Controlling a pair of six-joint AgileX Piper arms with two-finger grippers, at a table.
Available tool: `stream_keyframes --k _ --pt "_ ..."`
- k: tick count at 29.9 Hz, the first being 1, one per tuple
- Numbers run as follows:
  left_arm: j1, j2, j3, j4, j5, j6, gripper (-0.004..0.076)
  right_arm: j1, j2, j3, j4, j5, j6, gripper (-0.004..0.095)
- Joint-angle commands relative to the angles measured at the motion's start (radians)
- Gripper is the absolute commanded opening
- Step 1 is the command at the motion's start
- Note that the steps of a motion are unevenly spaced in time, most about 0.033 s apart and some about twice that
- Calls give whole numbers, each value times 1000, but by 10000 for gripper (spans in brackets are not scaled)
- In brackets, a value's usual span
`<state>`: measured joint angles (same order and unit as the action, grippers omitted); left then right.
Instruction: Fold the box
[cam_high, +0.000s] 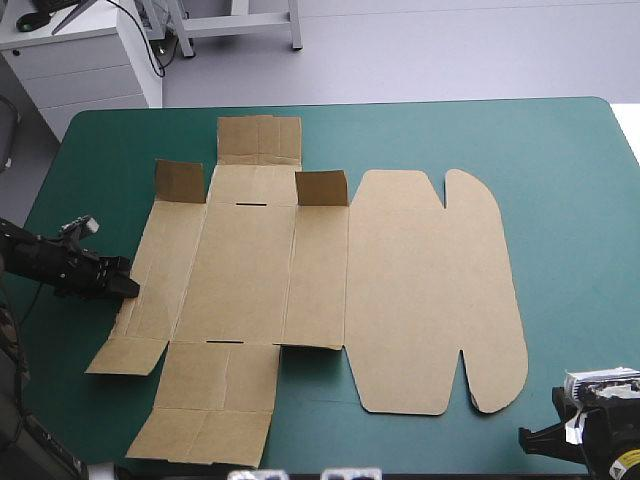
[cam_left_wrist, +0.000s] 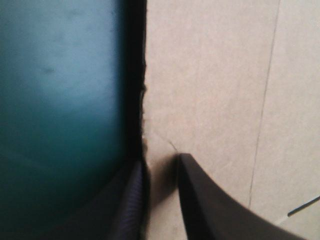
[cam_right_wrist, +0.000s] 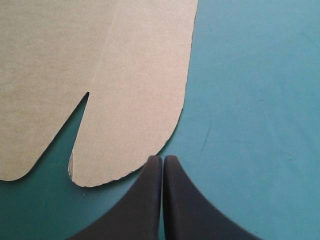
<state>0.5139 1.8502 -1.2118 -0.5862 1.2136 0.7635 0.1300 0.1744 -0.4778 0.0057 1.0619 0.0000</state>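
Robotics laboratory: left gripper (cam_high: 128, 286) at 9 o'clock, right gripper (cam_high: 524, 436) at 5 o'clock, teal-green table (cam_high: 560, 160); white drawer cabinet (cam_high: 88, 68) and cables (cam_high: 152, 38) at 11 o'clock.

The box (cam_high: 300, 290) lies flat on the desk (cam_high: 560, 170). One edge of it sits between the fingers of the left pincer (cam_left_wrist: 161, 163). Its other end lies just ahead of the right pincer (cam_right_wrist: 163, 159).

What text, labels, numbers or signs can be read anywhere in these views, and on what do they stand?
No readable text in any view.
The box: plain brown board, no print visible.
A yellow round sticker behind the right gripper: too small to read.
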Motion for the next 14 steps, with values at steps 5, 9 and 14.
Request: stream_keyframes --k 5,9,14 --pt "-6 -32 -21 22 70 -2 559 -10 12 -25 -6 -55 -6 -5" --pt "-6 -32 -21 94 70 -2 544 -10 12 -25 -6 -55 -6 -4" --pt "5 -32 -21 134 67 -46 529 -10 12 -25 -6 -55 -6 -4"
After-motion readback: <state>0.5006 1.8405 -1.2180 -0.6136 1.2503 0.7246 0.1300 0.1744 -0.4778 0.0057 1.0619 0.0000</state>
